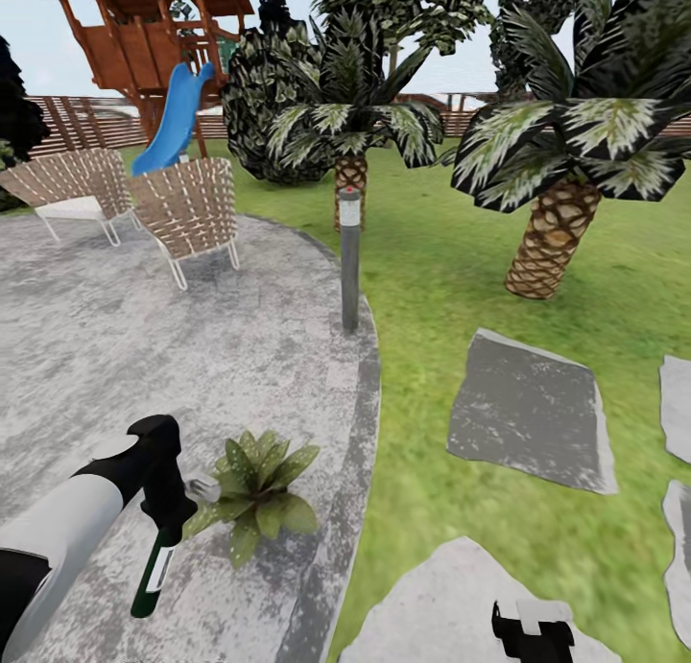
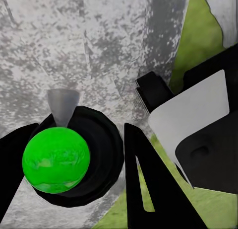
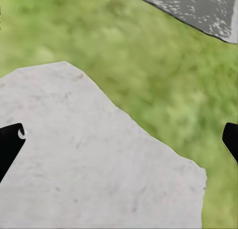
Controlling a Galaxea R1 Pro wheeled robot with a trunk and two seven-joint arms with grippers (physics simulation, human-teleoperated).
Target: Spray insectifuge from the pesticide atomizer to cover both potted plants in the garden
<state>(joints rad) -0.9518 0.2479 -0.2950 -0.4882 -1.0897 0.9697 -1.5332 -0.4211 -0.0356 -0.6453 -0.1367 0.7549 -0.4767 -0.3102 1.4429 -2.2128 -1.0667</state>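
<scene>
Left gripper (image 1: 165, 519) clamped on slim dark-green pesticide atomizer (image 1: 152, 575), beside spiky-leafed potted plant (image 1: 254, 490); right gripper (image 3: 119, 139) spread apart over flat stepping stone (image 3: 84, 174).

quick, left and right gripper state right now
left gripper: shut on the pesticide atomizer, which hangs down beside the potted plant.
right gripper: open, holding nothing, above a stepping stone.

Garden — lawn (image 1: 432, 260), palms (image 1: 552, 241), paved patch (image 1: 144, 356), playset (image 1: 154, 39).
</scene>
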